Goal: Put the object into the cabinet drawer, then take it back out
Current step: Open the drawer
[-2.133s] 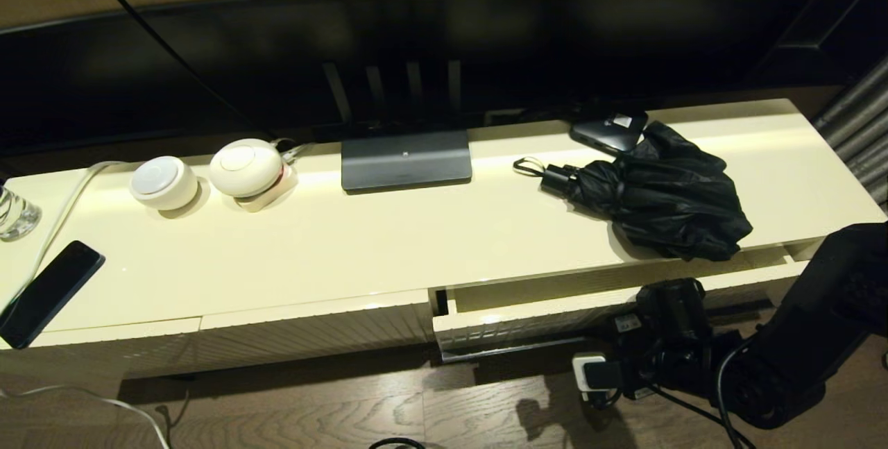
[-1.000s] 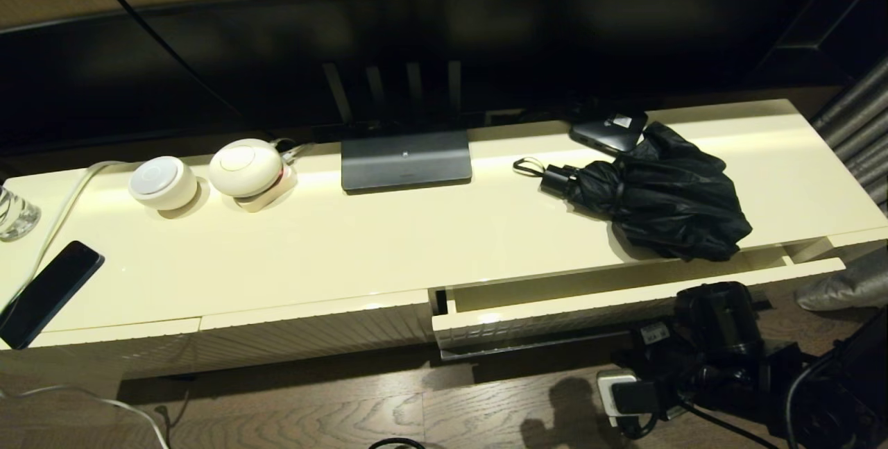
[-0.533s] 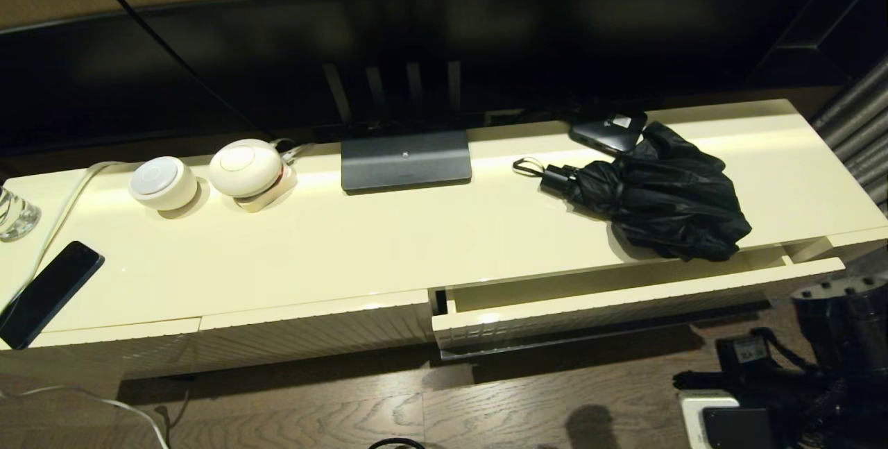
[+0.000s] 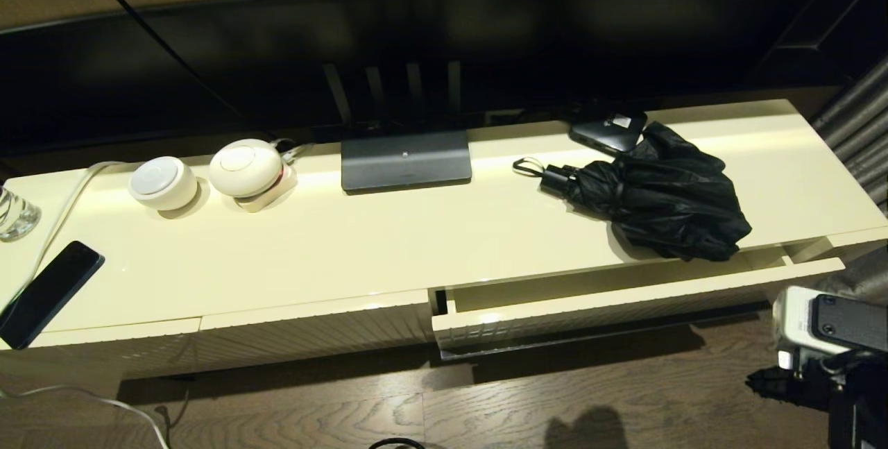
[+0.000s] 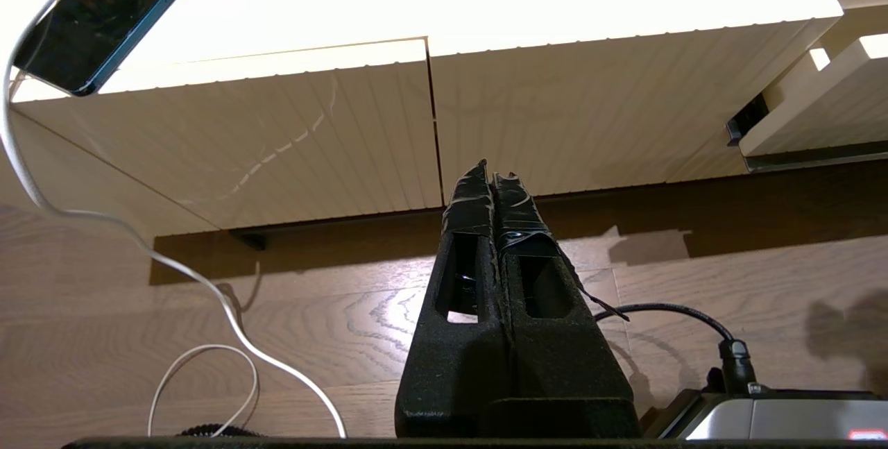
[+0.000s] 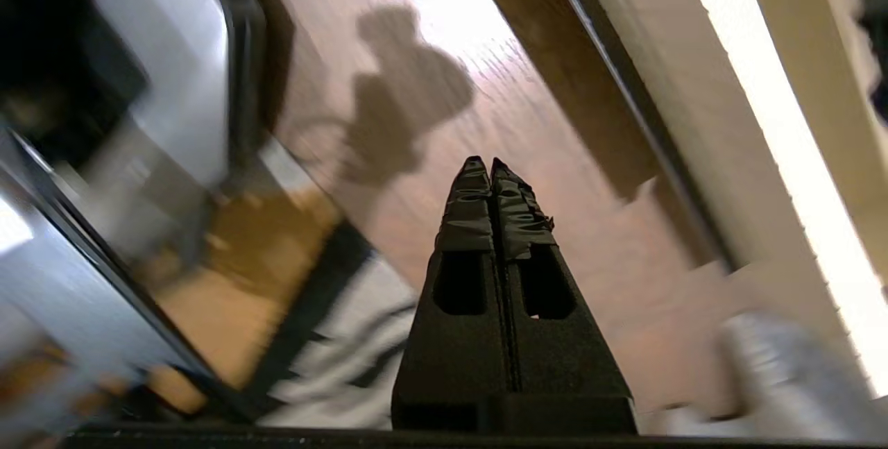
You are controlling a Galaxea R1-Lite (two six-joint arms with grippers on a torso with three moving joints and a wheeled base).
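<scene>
Head view is showing the right gripper (image 6: 491, 166), fingers pressed together and empty, hanging at the near right; the left gripper (image 5: 491, 175), likewise closed, is idling near left. Farther, the cabinet drawer (image 4: 624, 300) is sitting partly open, and the umbrella (image 4: 659, 202) is lying on top behind it.

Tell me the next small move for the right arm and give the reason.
Probably raise the right gripper, now shut and well above the floor beside the cabinet, up toward the umbrella. The umbrella lies untouched on the cabinet top, the drawer below it is only partly open, and the left gripper is shut and well above the floor.
</scene>
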